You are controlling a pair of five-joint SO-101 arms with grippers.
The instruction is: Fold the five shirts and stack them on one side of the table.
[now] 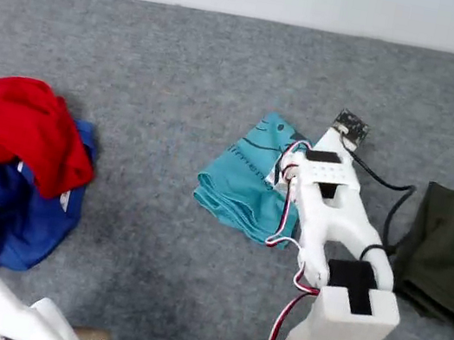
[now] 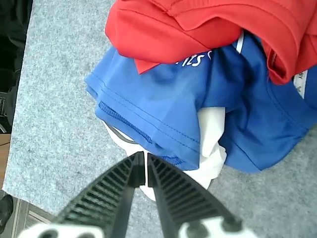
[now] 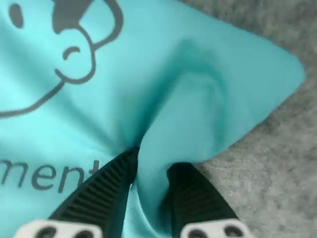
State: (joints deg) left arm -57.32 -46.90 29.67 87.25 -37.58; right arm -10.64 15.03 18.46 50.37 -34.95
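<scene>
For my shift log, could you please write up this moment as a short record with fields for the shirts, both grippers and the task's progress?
teal shirt: folded into a packet at the centre of the table, a fold pinched in the right gripper
right gripper: shut on teal shirt
left pile: red shirt on top of blue shirt, white shirt underneath, all unfolded
left gripper: shut, holding nothing, over the pile's edge by the white shirt
dark green shirt: folded flat at the table's right edge
progress: two shirts look folded, three not yet
</scene>
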